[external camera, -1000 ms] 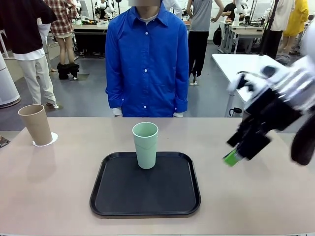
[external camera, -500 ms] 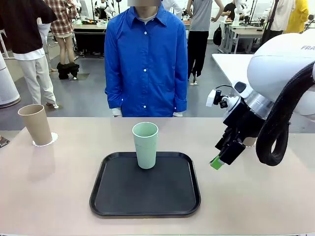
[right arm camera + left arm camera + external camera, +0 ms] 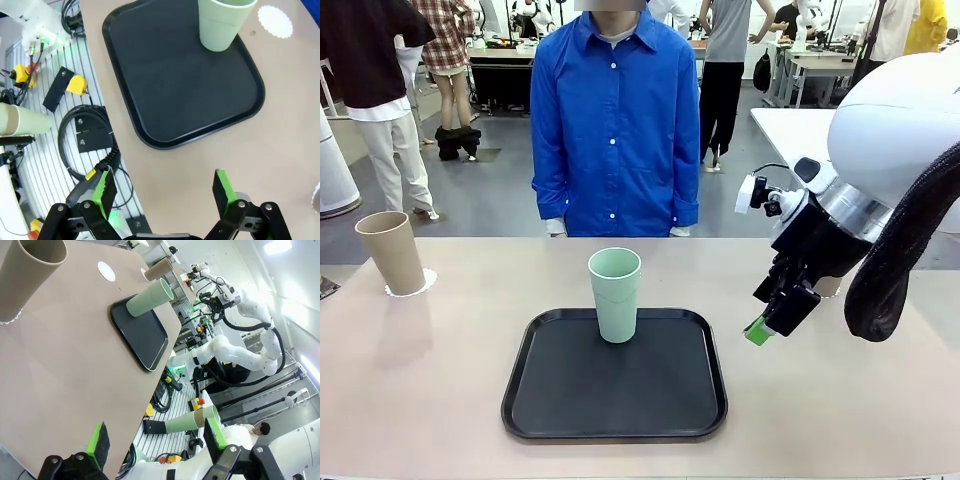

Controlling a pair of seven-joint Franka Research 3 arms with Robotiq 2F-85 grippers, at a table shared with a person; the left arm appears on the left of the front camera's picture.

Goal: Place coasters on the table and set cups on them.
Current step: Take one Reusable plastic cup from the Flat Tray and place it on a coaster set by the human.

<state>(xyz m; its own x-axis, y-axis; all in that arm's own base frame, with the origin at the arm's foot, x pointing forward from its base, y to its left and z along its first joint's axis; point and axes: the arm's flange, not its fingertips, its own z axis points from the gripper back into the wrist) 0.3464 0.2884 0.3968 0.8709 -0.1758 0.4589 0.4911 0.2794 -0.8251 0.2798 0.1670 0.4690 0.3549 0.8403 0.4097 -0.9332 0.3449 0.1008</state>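
- The right claw [image 3: 757, 330] hangs well above the surface [image 3: 840, 420], tilted down and toward the robot's left, just beside the right edge of the black tray [image 3: 615, 405].
- In the right wrist view, this claw [image 3: 164, 192] stands spread wide. Its green pads [image 3: 106, 187] are far apart, with nothing between them and only bare surface [image 3: 200, 165] beneath.
- The mint cup [image 3: 615, 294] stands upright on the far part of the tray, to the robot's left of the right claw and apart from it. In the right wrist view the mint cup [image 3: 220, 22] is ahead of the fingers, across the tray [image 3: 165, 85].
- A bare coaster [image 3: 274, 21] lies flat on the surface just past the tray's far corner, well ahead of the right claw.
- The left claw [image 3: 156, 440] is also spread wide and holds nothing. It is out past the edge of the surface [image 3: 65, 380], and its green pads [image 3: 97, 440] touch nothing.
- A tan cup [image 3: 392, 252] stands upright on a coaster [image 3: 425, 281] at the surface's far left, well away from the right claw. In the left wrist view the tan cup [image 3: 30, 270] is ahead of the fingers.
- A second tan cup [image 3: 159, 269] stands beyond the tray, far from the left claw. In the front view it is partly hidden behind the right arm.
- A person [image 3: 615, 120] in a blue shirt stands at the far side, beyond both claws.
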